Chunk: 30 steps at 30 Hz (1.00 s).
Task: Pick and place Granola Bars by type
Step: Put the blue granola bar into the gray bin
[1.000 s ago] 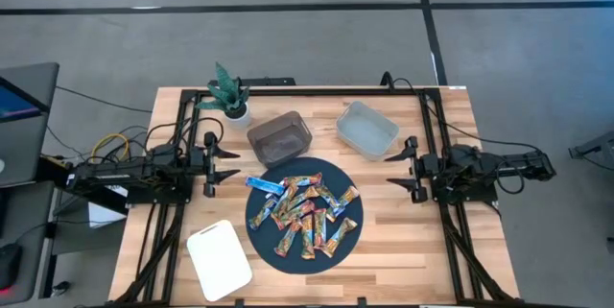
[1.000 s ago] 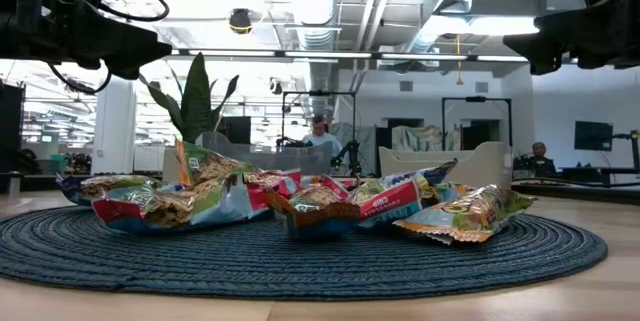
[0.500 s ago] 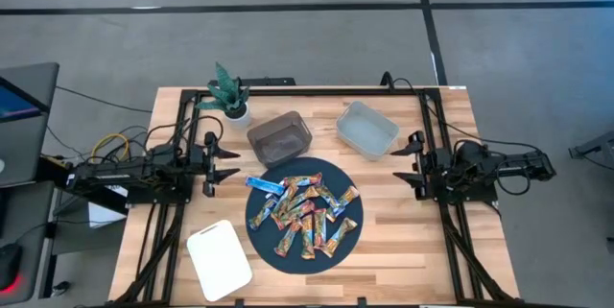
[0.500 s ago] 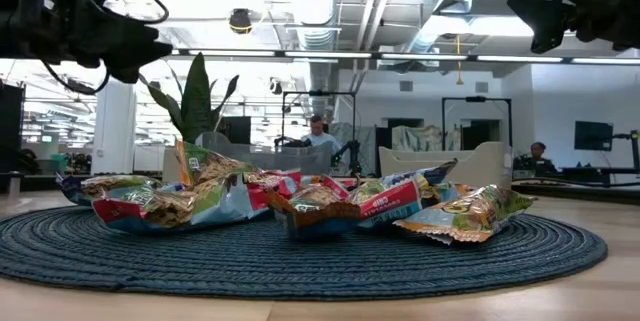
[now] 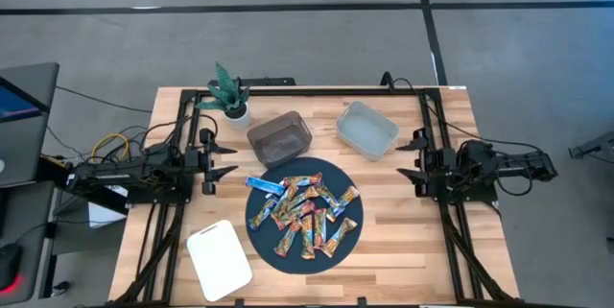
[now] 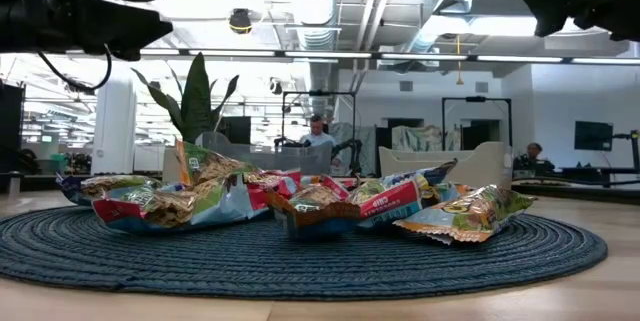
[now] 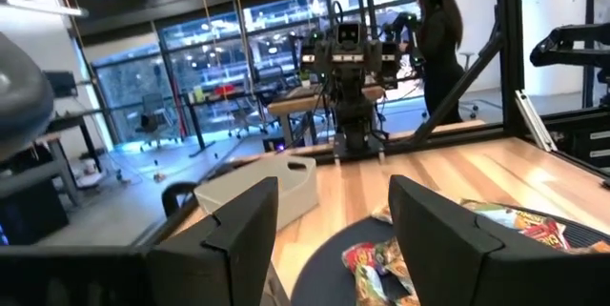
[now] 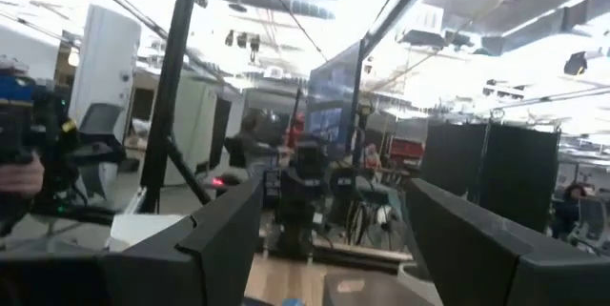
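The granola bars (image 5: pixel 305 214) lie in a loose pile on a dark round woven mat (image 5: pixel 352 241) at the table's middle. Most have orange, red or multicoloured wrappers, and one blue-and-white bar (image 5: pixel 266 185) lies at the pile's left edge. In the low view the pile (image 6: pixel 300 201) rests on the mat. My left gripper (image 5: pixel 228 158) hovers open to the left of the pile, above the table. My right gripper (image 5: pixel 407 161) hovers open to the pile's right. The left wrist view shows bars (image 7: pixel 381 260) past the open fingers (image 7: pixel 238 234).
A dark bin (image 5: pixel 279 138) and a pale bin (image 5: pixel 366 129) stand beyond the mat toward the far edge. A potted plant (image 5: pixel 230 95) stands far left, and a white board (image 5: pixel 219 258) lies near left. Black frame rails (image 5: pixel 436 241) run along both sides. People show in the room behind.
My right gripper has risen and drawn back a little toward the table's right edge, staying open. My left gripper has risen slightly. The bars have not moved.
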Motion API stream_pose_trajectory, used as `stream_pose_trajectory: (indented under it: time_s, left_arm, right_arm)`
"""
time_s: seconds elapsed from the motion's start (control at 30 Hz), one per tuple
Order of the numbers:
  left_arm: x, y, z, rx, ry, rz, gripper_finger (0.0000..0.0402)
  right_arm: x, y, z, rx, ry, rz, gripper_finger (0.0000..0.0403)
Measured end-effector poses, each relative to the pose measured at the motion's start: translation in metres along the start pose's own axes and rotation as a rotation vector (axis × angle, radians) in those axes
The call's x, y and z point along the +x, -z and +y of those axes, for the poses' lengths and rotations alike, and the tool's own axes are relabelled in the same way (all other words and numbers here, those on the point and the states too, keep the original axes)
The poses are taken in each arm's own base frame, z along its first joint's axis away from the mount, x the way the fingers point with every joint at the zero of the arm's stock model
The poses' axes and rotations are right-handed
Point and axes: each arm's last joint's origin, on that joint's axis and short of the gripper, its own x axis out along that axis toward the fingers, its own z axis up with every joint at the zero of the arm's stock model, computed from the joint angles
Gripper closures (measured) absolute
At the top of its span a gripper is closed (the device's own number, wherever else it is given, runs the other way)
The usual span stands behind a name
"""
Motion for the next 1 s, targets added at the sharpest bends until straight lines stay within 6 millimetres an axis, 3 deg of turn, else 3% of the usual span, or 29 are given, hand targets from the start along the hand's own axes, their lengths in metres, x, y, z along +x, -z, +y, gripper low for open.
stream_pose_trajectory:
  time_s: [0.1,0.23,0.53,0.77,1.0]
  left_arm:
    - [0.000,-0.002,0.000,0.033,-0.004,-0.022,0.0205]
    - [0.000,-0.005,0.001,0.057,-0.012,-0.049,0.0205]
    - [0.000,-0.009,0.002,0.023,-0.013,-0.097,0.0205]
    - [0.000,-0.029,0.002,0.004,0.115,-0.134,0.0205]
    - [0.009,-0.058,0.009,0.047,0.095,-0.046,0.0205]
  right_arm:
    - [0.006,-0.002,-0.003,0.003,0.015,0.036,0.0148]
    - [0.020,-0.020,-0.010,0.030,0.057,0.059,0.0148]
    - [0.076,-0.048,-0.020,0.011,0.035,0.198,0.0148]
    - [0.125,-0.033,-0.021,0.001,0.053,0.407,0.0148]
    - [0.160,-0.023,-0.022,-0.004,0.065,0.575,0.0148]
